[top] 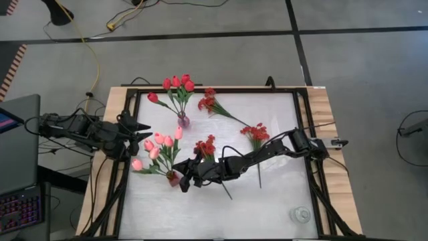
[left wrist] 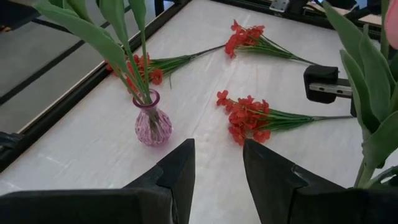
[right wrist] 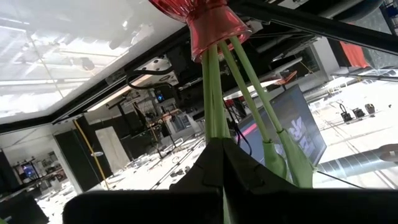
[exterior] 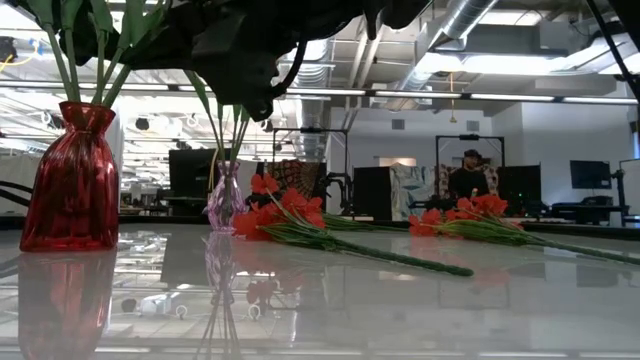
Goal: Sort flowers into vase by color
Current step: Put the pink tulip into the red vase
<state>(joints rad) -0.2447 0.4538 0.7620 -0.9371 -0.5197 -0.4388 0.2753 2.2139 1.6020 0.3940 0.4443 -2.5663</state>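
on table – red vase (top: 173,177) holds pink tulips (top: 155,147), purple vase (top: 183,122) red tulips (top: 176,83)

Floor (top: 361,67): grey, crossed by dark tape lines; yellow cable (top: 90,50) trailing over it. Laptop (top: 19,144) and keyboard (top: 20,211) at one side. Ceiling (exterior: 420,50): exposed ducts, strip lights. Room beyond: dark monitors (exterior: 590,175), desks, a seated person (exterior: 468,178). Table (top: 221,201): white glossy top, wooden edge.
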